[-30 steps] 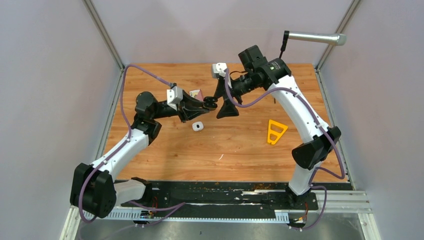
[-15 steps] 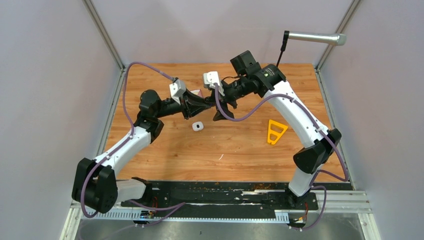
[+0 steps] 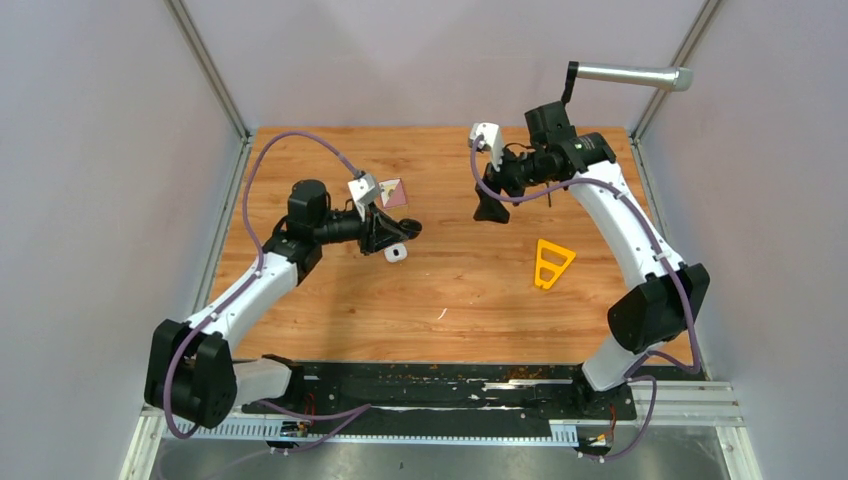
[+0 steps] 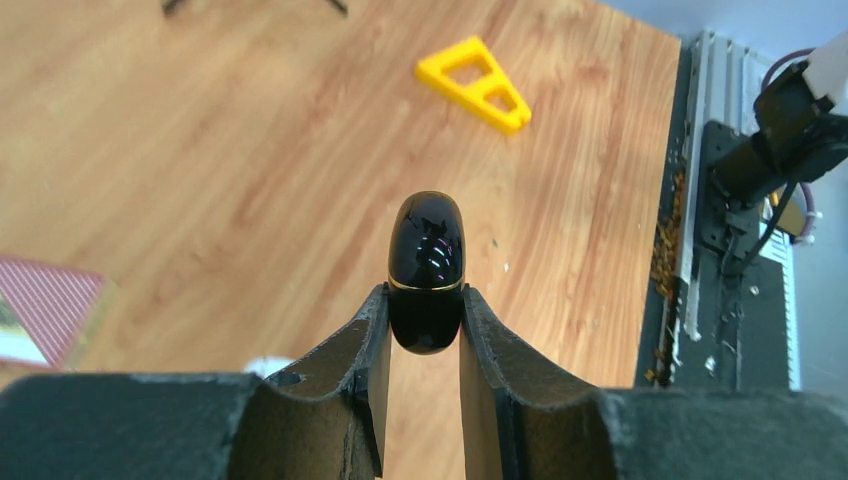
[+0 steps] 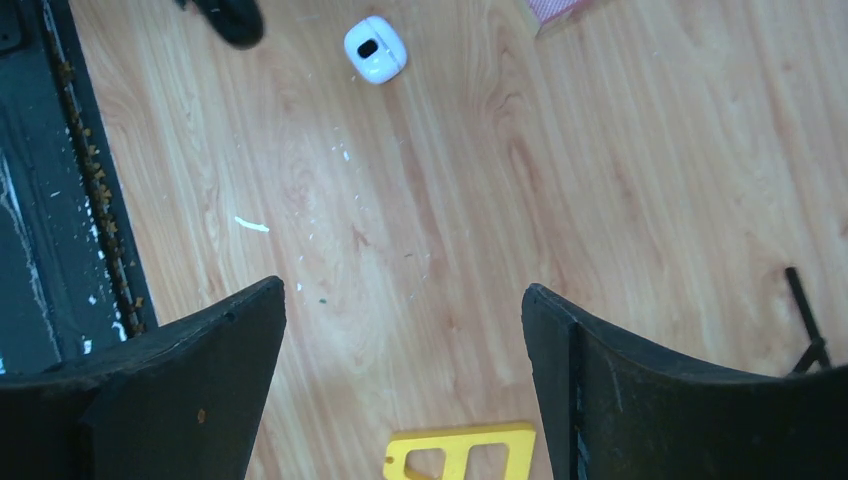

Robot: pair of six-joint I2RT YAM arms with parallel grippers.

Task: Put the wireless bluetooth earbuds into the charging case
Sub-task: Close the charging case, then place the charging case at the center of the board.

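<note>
The big brown wooden table (image 3: 450,300) takes up most of the top view. Two white and black arms reach over it, one from each side.

The right gripper (image 5: 400,292) hangs high over the far right part of the table. Its two black fingers are spread wide with nothing between them. The left gripper (image 4: 425,315) is just left of the middle. Its fingers are pressed in on a small, shiny black oval charging case and pinch it by its lower end. The rounded top sticks out past the fingertips.

A flat yellow plastic triangle (image 3: 552,262) with holes lies on the right side of the table. A red patterned card (image 3: 393,192) lies at the far left, just behind the left gripper. The little white rounded thing sits on the wood just beside the left gripper, on its near side. From the right wrist the white thing shows a dark spot on top. I cannot tell if that is a hole or something in it. A thin white sliver (image 5: 252,224) lies near the front. I can find no earbuds.

The case looks very light, hard and slippery, so it could pop out if squeezed too much. I think a soft pinch on its two sides is best, with the lid left free.
</note>
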